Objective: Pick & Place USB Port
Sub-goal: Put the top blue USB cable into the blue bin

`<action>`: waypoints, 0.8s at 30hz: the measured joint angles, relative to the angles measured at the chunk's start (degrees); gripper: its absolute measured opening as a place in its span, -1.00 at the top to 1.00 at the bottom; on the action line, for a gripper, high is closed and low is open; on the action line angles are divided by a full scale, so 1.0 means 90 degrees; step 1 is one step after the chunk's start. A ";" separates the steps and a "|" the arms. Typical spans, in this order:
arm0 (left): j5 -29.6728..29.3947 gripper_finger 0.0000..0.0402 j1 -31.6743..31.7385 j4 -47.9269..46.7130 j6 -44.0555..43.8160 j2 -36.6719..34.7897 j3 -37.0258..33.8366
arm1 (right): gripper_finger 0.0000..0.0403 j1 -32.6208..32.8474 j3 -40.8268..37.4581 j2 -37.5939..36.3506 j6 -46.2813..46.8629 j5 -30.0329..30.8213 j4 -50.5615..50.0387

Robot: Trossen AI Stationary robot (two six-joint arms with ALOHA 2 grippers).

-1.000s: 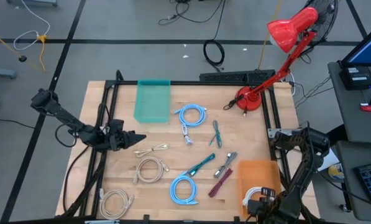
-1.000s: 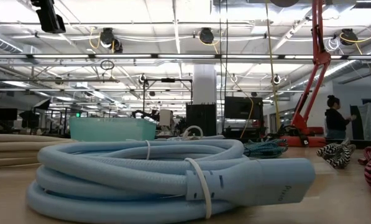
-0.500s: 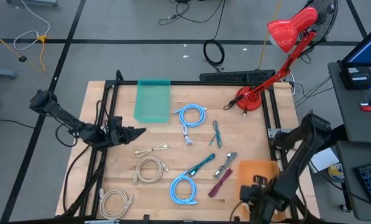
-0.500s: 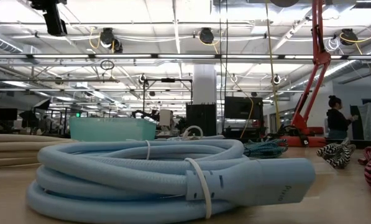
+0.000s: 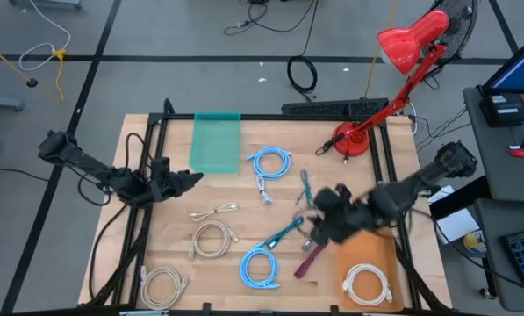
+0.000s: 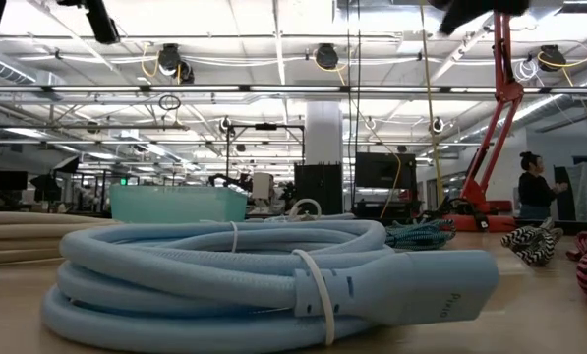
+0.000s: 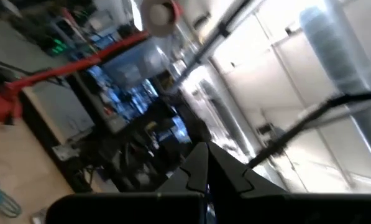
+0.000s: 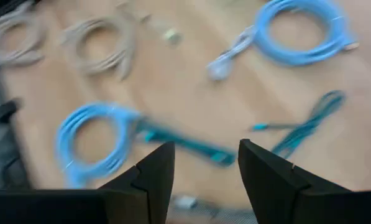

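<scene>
The right gripper (image 5: pixel 332 211) hangs above the middle of the wooden table (image 5: pixel 235 237), its 2 fingers (image 8: pixel 157 171) spread with nothing between them. A white cable (image 5: pixel 367 283) already lies coiled in the orange tray (image 5: pixel 367 250) near the table's right front corner. Other cables remain loose on the wood: 2 blue coils (image 5: pixel 270 162), 2 beige coils (image 5: pixel 211 237), a teal cable (image 5: pixel 283 233) and a dark red one (image 5: pixel 312 257). The teal cable lies just beside the right gripper, toward the front left of it, its long axis running diagonally across the table, which probably makes it the nearest next pick. The left gripper (image 5: pixel 190 180) waits clenched and empty over the table's left edge, farther from these cables.
</scene>
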 joint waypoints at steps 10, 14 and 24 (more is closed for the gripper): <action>0.2302 0.69 0.1217 -0.2608 -0.0642 -0.0704 0.0305 | 0.17 -0.2108 -0.0810 0.0361 -0.0084 -0.1899 0.0395; 0.3624 0.31 0.1935 -0.4595 -0.0819 -0.0752 0.0956 | 0.17 -0.2458 -0.1533 0.0544 0.0022 -0.2853 0.0853; 0.5090 -0.20 0.3099 -0.5017 -0.0300 -0.0758 0.1654 | 0.17 -0.2653 -0.2508 0.0557 0.0146 -0.3040 0.1480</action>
